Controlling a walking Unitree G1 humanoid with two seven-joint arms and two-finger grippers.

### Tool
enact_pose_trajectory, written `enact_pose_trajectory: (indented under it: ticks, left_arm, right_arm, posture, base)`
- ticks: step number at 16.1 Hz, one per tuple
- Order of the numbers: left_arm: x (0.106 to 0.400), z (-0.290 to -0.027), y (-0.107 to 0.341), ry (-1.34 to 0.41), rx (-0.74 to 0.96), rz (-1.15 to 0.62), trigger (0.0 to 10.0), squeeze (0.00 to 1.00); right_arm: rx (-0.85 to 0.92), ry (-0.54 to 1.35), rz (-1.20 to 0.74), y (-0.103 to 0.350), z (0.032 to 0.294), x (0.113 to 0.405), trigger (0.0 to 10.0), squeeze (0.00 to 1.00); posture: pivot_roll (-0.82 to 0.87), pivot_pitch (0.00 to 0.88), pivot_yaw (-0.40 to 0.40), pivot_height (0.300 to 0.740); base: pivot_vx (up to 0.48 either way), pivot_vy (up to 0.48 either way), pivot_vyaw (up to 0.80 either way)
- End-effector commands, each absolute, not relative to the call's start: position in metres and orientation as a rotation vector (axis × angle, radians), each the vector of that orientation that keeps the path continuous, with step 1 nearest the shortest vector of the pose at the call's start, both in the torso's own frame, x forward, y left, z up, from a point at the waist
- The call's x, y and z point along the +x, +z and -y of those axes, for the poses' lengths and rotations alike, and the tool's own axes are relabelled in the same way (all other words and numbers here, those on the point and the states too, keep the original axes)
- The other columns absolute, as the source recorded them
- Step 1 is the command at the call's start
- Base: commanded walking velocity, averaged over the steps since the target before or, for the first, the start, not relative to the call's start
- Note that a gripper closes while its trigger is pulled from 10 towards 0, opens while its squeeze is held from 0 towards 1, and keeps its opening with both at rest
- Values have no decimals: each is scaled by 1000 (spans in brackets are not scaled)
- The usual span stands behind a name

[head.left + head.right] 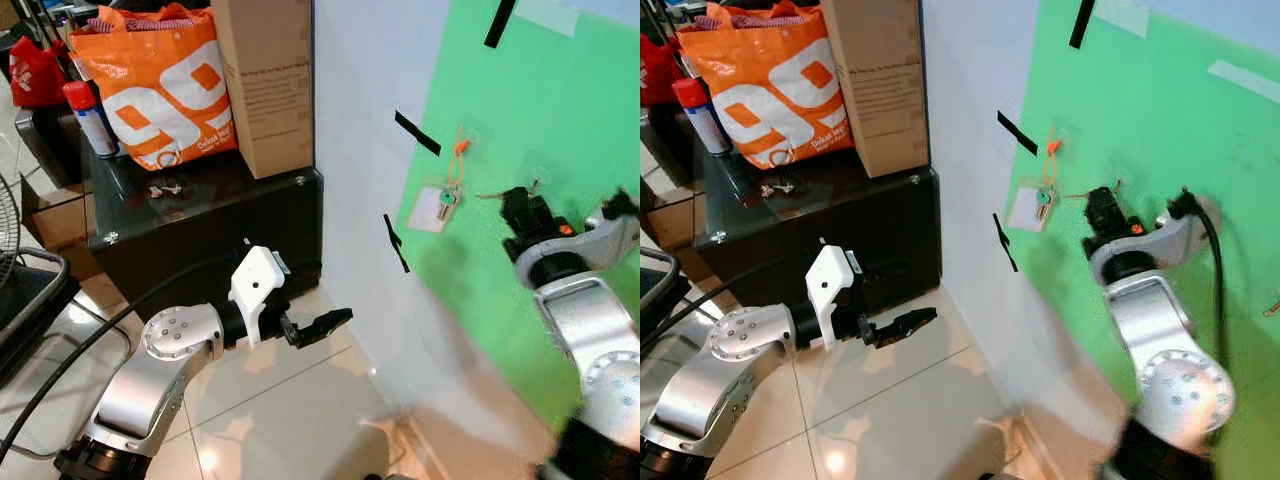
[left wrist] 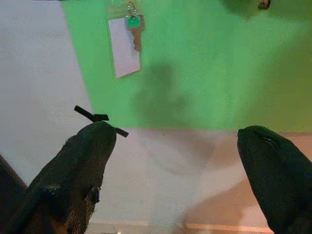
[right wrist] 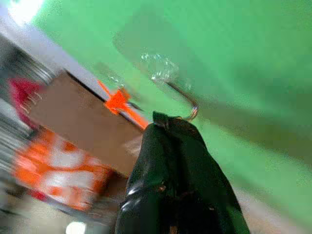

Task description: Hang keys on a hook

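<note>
A bunch of keys with a green-headed key and a white tag hangs by an orange strap from a clear hook on the green wall panel. My right gripper is shut, and its tip is right at a second clear hook with a metal prong, just to the right of the keys. A thin piece runs from the tip toward the keys; I cannot tell what it is. My left gripper is open and holds nothing, low over the floor and pointing at the wall; its wrist view shows the keys.
A black cabinet stands left of the white wall, carrying an orange bag, a cardboard box and a spray can. Black tape strips mark the wall. Glossy floor tiles lie below.
</note>
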State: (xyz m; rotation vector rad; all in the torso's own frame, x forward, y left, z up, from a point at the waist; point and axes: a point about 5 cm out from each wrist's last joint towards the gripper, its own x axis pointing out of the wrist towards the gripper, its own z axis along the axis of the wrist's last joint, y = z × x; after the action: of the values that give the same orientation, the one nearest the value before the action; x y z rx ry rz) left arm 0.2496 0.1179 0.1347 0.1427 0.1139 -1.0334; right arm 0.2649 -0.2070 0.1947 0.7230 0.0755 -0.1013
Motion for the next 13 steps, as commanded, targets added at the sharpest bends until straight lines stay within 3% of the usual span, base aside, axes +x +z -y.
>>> enact_pose_trajectory:
  ticks: [1,3,13]
  left_arm:
    - [252,-118,140,-1034,169,-93,10000,0]
    - [252,-117,140,-1035,172,-92,10000,0]
    - [252,-115,138,-1047,186,-88,10000,0]
  right_arm:
    - [585,-136,-136,184,206,265,10000,0]
    - [420,-112,-83,192,204,265,10000,0]
    - [355,-126,-35,183,207,260,10000,0]
  posture:
    - [-57,0,24,740]
    - [-62,0,25,740]
    - [-68,0,25,740]
  base:
    - [0,0,0]
    - [0,0,0]
    - [0,0,0]
